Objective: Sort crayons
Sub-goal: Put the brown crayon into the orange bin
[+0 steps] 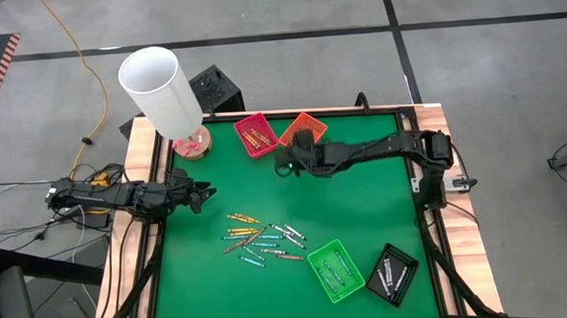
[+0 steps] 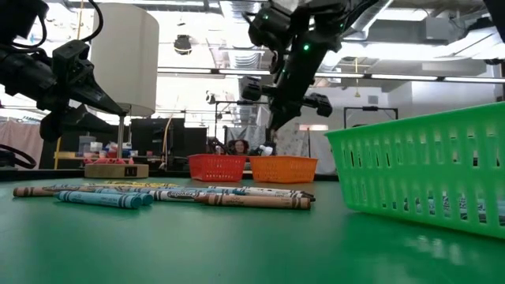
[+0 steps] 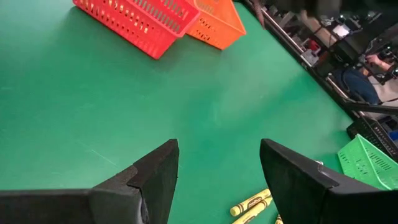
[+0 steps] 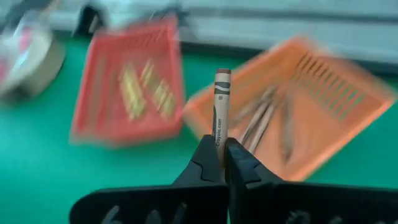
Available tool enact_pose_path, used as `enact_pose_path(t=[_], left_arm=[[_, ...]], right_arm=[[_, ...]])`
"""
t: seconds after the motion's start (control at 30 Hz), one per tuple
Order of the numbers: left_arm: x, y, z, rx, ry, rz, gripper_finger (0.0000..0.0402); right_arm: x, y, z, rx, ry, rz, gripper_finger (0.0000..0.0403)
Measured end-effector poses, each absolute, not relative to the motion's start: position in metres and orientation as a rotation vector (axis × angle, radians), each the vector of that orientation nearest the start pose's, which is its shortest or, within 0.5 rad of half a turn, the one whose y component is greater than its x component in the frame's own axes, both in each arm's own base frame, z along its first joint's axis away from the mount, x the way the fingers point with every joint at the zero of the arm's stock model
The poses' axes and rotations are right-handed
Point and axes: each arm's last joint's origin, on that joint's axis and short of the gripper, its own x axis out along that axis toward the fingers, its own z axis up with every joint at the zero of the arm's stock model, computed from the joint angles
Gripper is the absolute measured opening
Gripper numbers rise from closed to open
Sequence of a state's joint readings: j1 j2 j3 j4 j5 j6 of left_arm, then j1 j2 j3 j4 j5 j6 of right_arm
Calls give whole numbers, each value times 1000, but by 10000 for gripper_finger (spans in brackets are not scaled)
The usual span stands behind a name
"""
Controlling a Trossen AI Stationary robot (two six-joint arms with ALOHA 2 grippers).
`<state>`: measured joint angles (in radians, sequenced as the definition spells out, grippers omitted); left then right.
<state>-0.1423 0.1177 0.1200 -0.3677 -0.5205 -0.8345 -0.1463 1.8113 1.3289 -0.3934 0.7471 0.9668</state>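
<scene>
crayon (image 4: 221,102) pinched upright in right gripper (image 4: 222,152) near orange tray (image 4: 311,118).

Even overhead lighting; shadows on the green table (image 1: 295,192) are faint. The right wrist view shows motion blur across the red tray (image 4: 127,84) and orange tray (image 4: 323,99). Bright ceiling lights glare in the low view.

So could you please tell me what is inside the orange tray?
In the orange tray lie a few brown crayons, blurred. The right gripper, holding another brown crayon upright, covers the tray's near corner.
</scene>
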Motion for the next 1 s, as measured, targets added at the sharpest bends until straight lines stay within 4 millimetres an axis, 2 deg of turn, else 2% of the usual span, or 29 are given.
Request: enact_pose_path(t=[0.13, 0.33, 0.47, 0.73, 1.0], left_arm=[[91, 2, 162, -694, 170, 492, 215], [90, 2, 162, -689, 162, 509, 215], [90, 2, 162, -687, 156, 520, 215], [90, 3, 162, -686, 150, 529, 215], [90, 3, 162, -685, 149, 530, 215]], right_arm=[[372, -97, 233, 554, 306, -1281, 2], [366, -121, 223, 620, 299, -1324, 3], [362, -127, 207, 668, 343, -1371, 4], [371, -130, 183, 691, 386, -1361, 4], [372, -137, 174, 717, 439, -1338, 12]])
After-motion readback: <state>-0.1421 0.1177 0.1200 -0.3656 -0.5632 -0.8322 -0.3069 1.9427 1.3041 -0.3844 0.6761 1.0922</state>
